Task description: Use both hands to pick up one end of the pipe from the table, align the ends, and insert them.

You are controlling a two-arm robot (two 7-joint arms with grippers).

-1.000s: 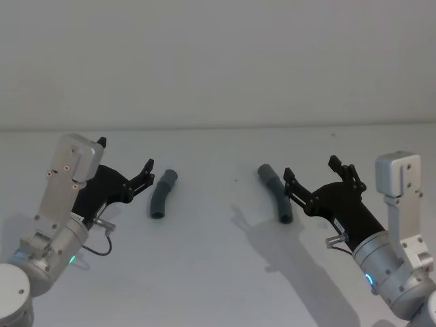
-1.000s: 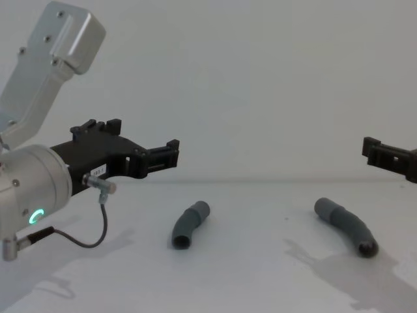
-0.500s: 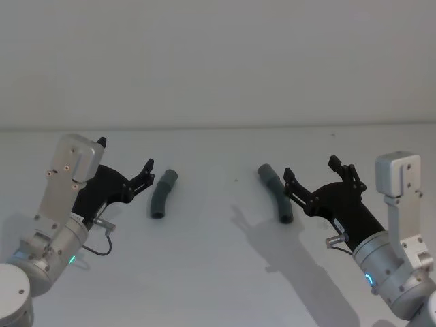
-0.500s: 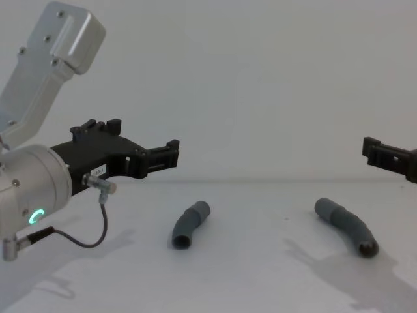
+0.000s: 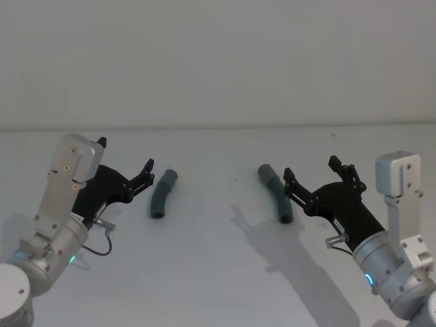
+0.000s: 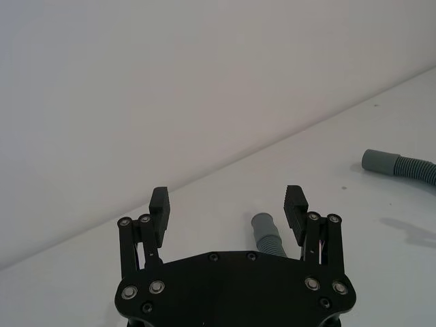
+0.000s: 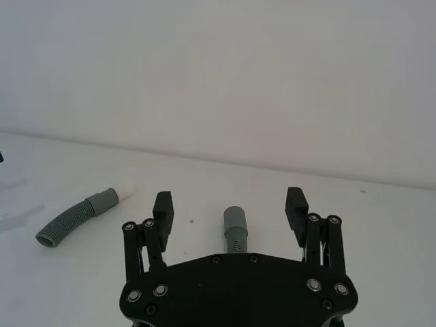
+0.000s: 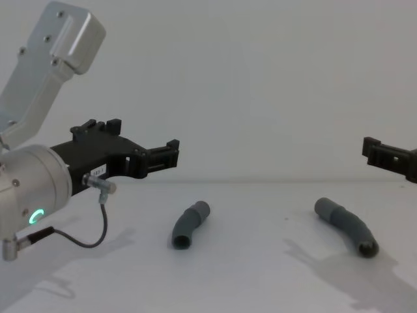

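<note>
Hovering over the table [image 5: 218, 279], left gripper [image 5: 125, 154] and right gripper [image 5: 310, 168] spread wide, lined up to straddle left pipe piece [image 5: 162, 194] and right pipe piece [image 5: 276, 192] lying on it, well apart.

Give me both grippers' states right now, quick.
Left gripper: open, holding nothing.
Right gripper: open, holding nothing.
</note>
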